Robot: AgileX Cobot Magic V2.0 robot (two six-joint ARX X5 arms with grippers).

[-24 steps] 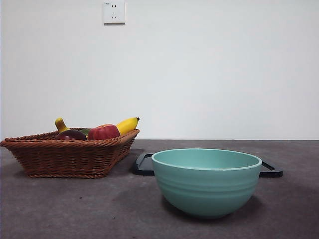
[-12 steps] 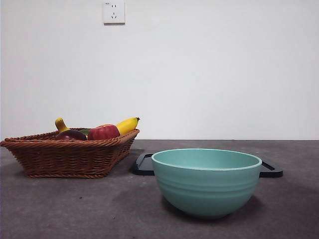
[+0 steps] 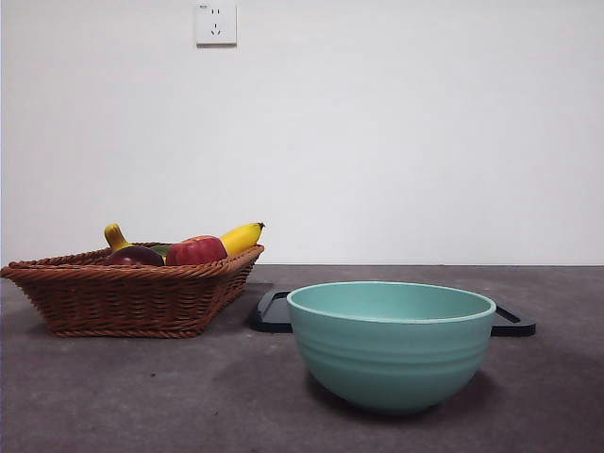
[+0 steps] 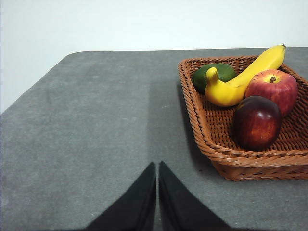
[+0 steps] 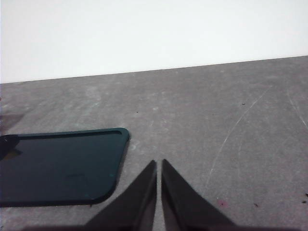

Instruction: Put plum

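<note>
The plum (image 4: pixel 257 121), dark maroon and glossy, lies in the brown wicker basket (image 4: pixel 204 139) beside a red apple (image 4: pixel 272 88). In the front view the plum (image 3: pixel 133 255) peeks over the rim of the basket (image 3: pixel 132 297) at the left. My left gripper (image 4: pixel 157 166) is shut and empty, over bare table well apart from the basket. My right gripper (image 5: pixel 159 163) is shut and empty, next to the dark tray (image 5: pixel 57 163). Neither arm shows in the front view.
A banana (image 4: pixel 240 79) and a green fruit (image 4: pixel 214 76) share the basket. A teal bowl (image 3: pixel 391 344) stands front and centre on the grey table, with the black tray (image 3: pixel 274 313) behind it. A wall socket (image 3: pixel 215 24) is on the white wall.
</note>
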